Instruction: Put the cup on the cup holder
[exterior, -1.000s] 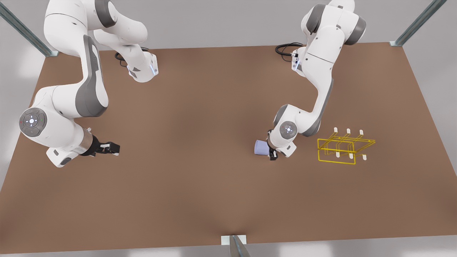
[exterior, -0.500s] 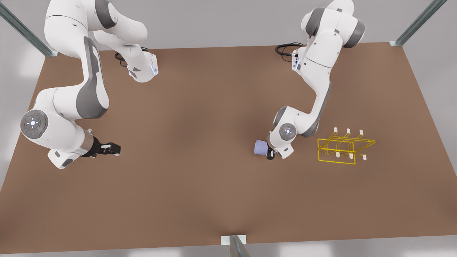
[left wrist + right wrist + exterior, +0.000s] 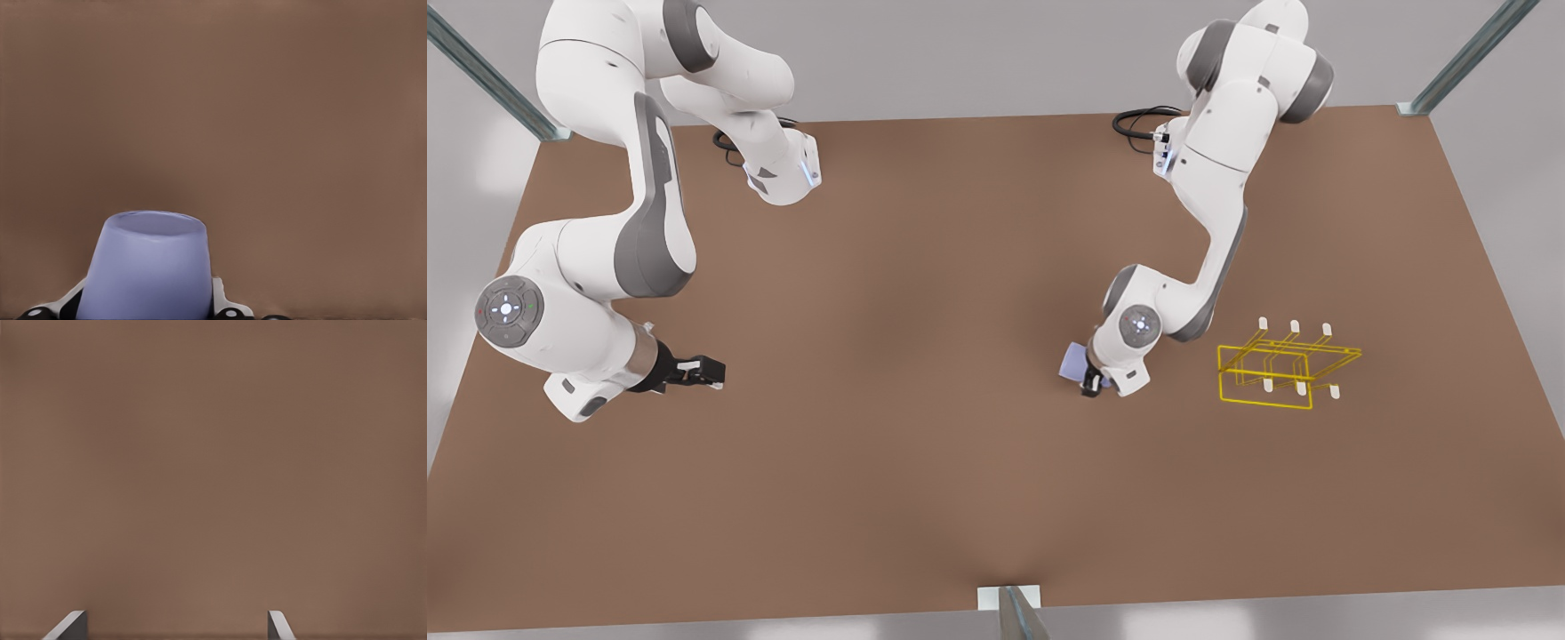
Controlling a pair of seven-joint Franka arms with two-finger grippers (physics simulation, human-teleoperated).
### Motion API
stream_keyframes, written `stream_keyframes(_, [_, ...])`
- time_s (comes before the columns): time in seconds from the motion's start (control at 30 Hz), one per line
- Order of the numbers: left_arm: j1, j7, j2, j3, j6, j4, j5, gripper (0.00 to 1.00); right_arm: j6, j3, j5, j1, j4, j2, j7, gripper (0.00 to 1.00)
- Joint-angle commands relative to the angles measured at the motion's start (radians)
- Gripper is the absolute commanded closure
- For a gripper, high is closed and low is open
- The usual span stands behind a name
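The left gripper (image 3: pixel 1089 384) clamps the cup (image 3: pixel 148 267) between its fingers; the holder (image 3: pixel 1279 366) waits unloaded. The right gripper (image 3: pixel 704 372) idles, fingers apart.

Cup sitting right in the left gripper's grip

The lavender-blue cup (image 3: pixel 148 265) sits tipped over between the left gripper (image 3: pixel 147 311) fingers (image 3: pixel 220 301), one on each side of it, with plain brown table (image 3: pixel 280 120) stretching away beyond.
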Motion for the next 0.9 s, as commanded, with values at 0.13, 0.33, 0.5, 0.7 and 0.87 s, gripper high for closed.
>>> stream_keyframes(0.13, [0.001, -0.114, -0.043, 0.064, -0.659, 0.398, 0.073, 0.37, 0.010, 0.000, -0.002, 0.002, 0.001, -0.001, -0.007, 0.00])
stream_keyframes(0.33, [-0.831, -0.221, 0.144, 1.162, -0.705, 0.478, 0.139, 0.37, 0.024, 0.000, -0.008, 0.008, 0.018, 0.013, 0.002, 0.00])
stream_keyframes(0.5, [-0.943, -0.212, 0.401, 1.365, -0.623, 0.467, 0.188, 0.37, 0.023, 0.000, -0.008, 0.006, 0.018, 0.013, 0.002, 0.00])
stream_keyframes(0.7, [-0.923, -0.229, 0.597, 1.362, -0.614, 0.373, 0.359, 0.38, 0.023, 0.000, -0.008, 0.008, 0.018, 0.013, 0.000, 0.00])
stream_keyframes(0.87, [-0.919, -0.234, 0.593, 1.350, -0.482, 0.251, 0.424, 0.38, 0.024, 0.000, -0.007, 0.003, 0.018, 0.013, 0.000, 0.00])
